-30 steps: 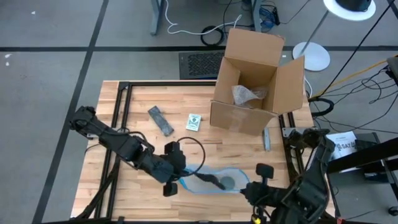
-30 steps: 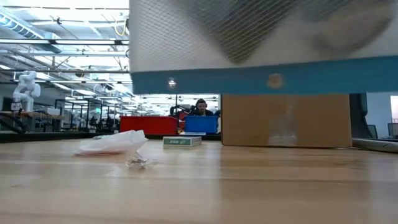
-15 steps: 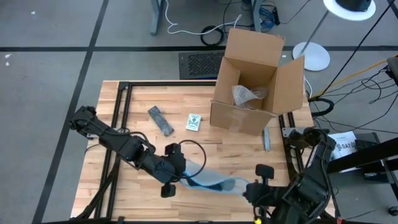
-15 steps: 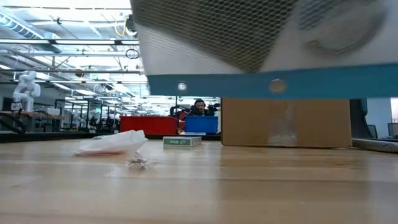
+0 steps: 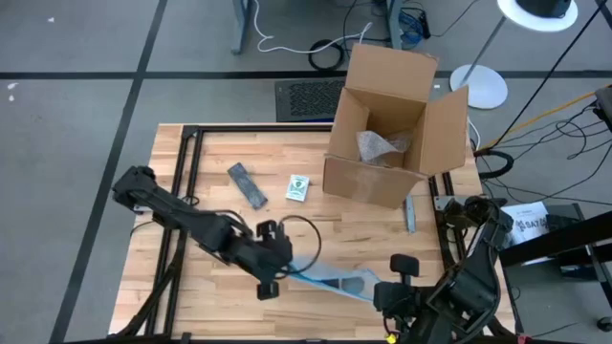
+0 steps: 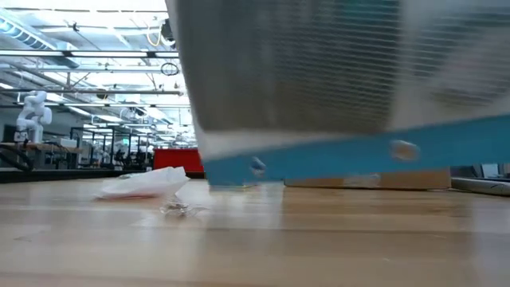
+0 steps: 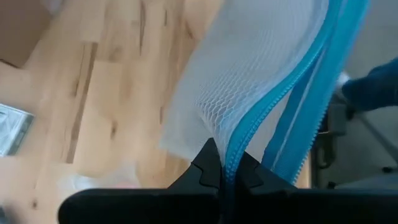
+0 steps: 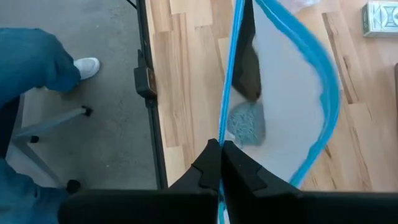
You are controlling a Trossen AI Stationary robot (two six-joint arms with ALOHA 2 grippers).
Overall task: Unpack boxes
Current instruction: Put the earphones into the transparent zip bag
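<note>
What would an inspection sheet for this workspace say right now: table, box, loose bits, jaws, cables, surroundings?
Surface: wooden table with a black frame.
Job's things: cardboard box open at the table's far right, crumpled wrapping inside.
Clutter: mesh pouch with blue zip edge stretched between both arms above the near edge, small items inside; dark flat bar; small green-and-white packet; a slim grey piece beside the box.
Grippers: left gripper and right gripper each with jaws shut on the pouch's zip edge.
Cables: loops on the floor beyond the table and at its right.
Surroundings: floor lamp base; a person's leg and shoe beside the table.
</note>
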